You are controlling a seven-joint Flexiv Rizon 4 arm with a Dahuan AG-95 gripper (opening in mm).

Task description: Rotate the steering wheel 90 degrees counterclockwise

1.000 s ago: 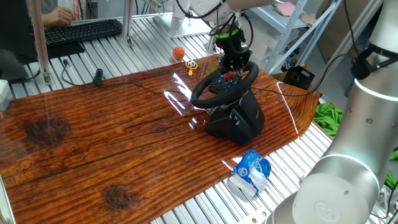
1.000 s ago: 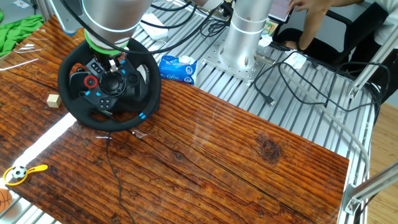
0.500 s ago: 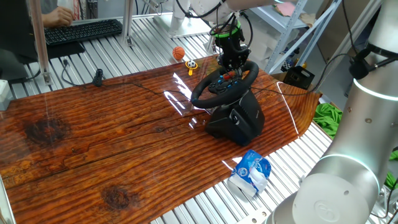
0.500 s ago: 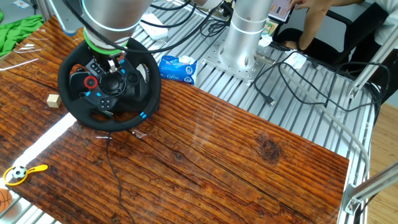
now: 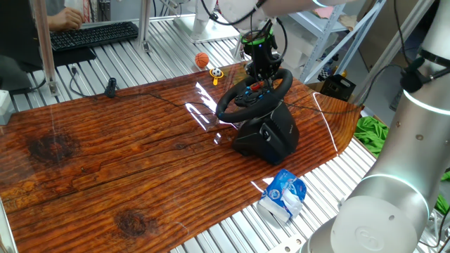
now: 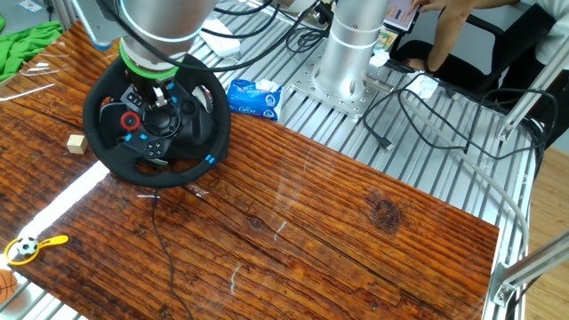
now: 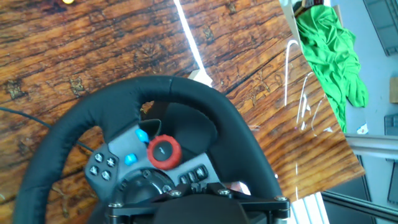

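Note:
The steering wheel (image 5: 225,105) is a black round gaming wheel on a bulky black base (image 5: 271,133) near the table's far right edge. It also shows in the other fixed view (image 6: 178,173) and fills the hand view (image 7: 180,93). A red hub button (image 7: 163,152) and blue buttons show beside the hub. My gripper (image 5: 261,76) reaches down inside the rim onto the hub area, as the other fixed view (image 6: 151,98) shows too. In the hand view the gripper (image 7: 166,190) has its jaws close together on the wheel's centre part; the contact itself is hidden.
A blue-and-white packet (image 5: 283,195) lies on the slatted frame beside the table. A small wooden cube (image 6: 76,143) lies left of the wheel. A yellow toy (image 6: 31,246), an orange ball (image 5: 202,60), a green cloth (image 7: 329,50) and a cable (image 6: 160,240) are nearby.
The wheel has turned a little counterclockwise with my gripper on it: the blue rim mark and the red button have shifted slightly.

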